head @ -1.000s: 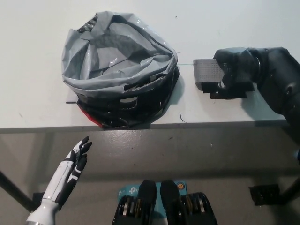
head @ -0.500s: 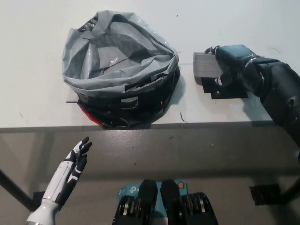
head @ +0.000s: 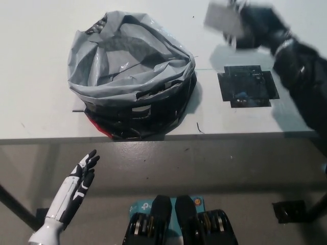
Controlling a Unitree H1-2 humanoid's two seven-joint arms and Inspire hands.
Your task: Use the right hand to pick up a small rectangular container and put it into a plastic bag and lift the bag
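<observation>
My black right hand (head: 255, 25) is shut on a small grey rectangular container (head: 223, 19) and holds it in the air at the top right, blurred by motion, above and to the right of the bag. The grey plastic bag (head: 127, 61) lines a dark basket on the white table (head: 41, 102), its mouth wide open and facing up. Below the table edge at the lower left, my white left hand (head: 82, 176) rests with its fingers apart, holding nothing.
A black cross-shaped mark (head: 248, 86) lies on the table under the raised hand, where the container stood. The table's front edge (head: 163, 137) runs across the middle of the picture. A red bit (head: 97, 127) shows under the basket.
My right hand has lifted the container off the black mark and carried it up and away toward the far side of the table. The bag and left hand have not moved.
</observation>
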